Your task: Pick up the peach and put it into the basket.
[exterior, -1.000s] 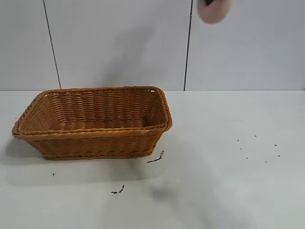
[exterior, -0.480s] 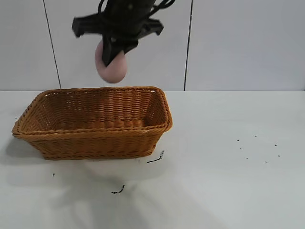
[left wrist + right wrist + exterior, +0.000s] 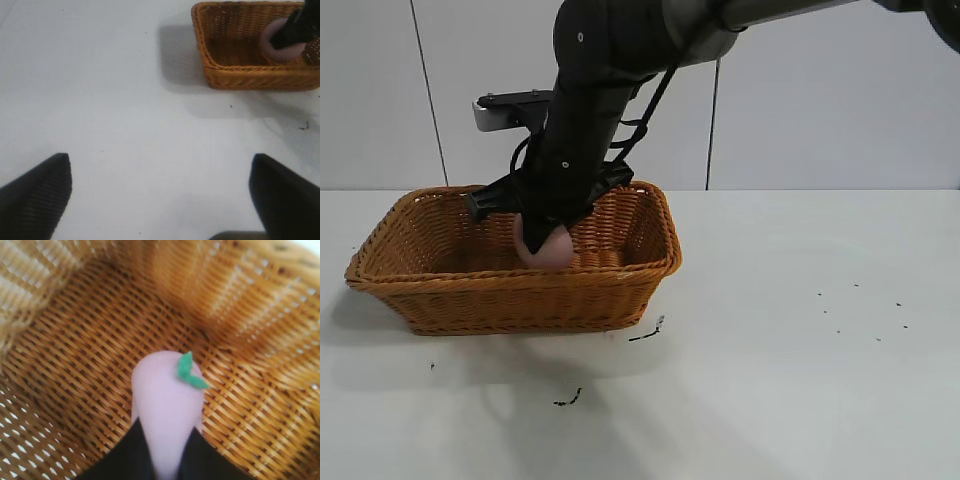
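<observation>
I have the right gripper (image 3: pixel 548 232) down inside the basket (image 3: pixel 620 275); the peach (image 3: pixel 544 248) sits between its fingers (image 3: pixel 131 456), close over the woven floor; whether the grip has let go I cannot tell. This looks like the release step; next I would confirm the fingers are clear, then lift straight out past the rim. The left gripper (image 3: pixel 160 192) hangs open over the surface (image 3: pixel 100 100), well away.

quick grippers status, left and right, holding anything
Left gripper: open, empty, above bare table.
Right gripper: inside the basket, fingers against the peach; grip or release cannot be told.
</observation>
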`<state>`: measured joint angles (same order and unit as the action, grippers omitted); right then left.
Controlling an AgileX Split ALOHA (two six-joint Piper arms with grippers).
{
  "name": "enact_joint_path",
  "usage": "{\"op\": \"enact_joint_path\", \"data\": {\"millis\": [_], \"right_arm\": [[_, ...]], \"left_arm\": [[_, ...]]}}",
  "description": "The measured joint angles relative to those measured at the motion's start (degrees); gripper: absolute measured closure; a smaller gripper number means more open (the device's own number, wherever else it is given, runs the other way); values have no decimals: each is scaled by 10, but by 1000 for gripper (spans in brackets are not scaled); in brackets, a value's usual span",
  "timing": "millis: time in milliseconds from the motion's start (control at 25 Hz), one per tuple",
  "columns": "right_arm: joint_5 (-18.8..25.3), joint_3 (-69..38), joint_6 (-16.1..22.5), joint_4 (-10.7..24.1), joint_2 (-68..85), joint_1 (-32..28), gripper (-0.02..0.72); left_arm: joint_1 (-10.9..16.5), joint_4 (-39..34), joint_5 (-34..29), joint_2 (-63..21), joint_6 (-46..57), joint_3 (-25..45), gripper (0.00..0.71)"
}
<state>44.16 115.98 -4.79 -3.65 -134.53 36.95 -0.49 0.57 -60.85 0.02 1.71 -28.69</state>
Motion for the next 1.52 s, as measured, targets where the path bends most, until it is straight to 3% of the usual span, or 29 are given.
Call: {"op": "enact_joint_path", "data": {"millis": [200, 400, 680, 880, 1040, 1320, 1520], "right_arm": [[46, 39, 3, 0, 44, -8, 15], [69, 84, 17, -1, 66, -63, 15], [116, 88, 19, 4, 66, -238, 15], [150, 88, 19, 7, 66, -328, 15], [170, 88, 19, 8, 66, -355, 15], [246, 88, 19, 7, 65, -353, 15], [252, 87, 20, 8, 82, -351, 12]], "left_arm": [[0, 0, 0, 0, 0, 0, 17], [0, 0, 0, 0, 0, 0, 17], [0, 0, 0, 0, 0, 0, 17], [0, 0, 0, 0, 0, 0, 17], [0, 0, 0, 0, 0, 0, 17], [0, 0, 0, 0, 0, 0, 17], [0, 0, 0, 0, 0, 0, 17]]}}
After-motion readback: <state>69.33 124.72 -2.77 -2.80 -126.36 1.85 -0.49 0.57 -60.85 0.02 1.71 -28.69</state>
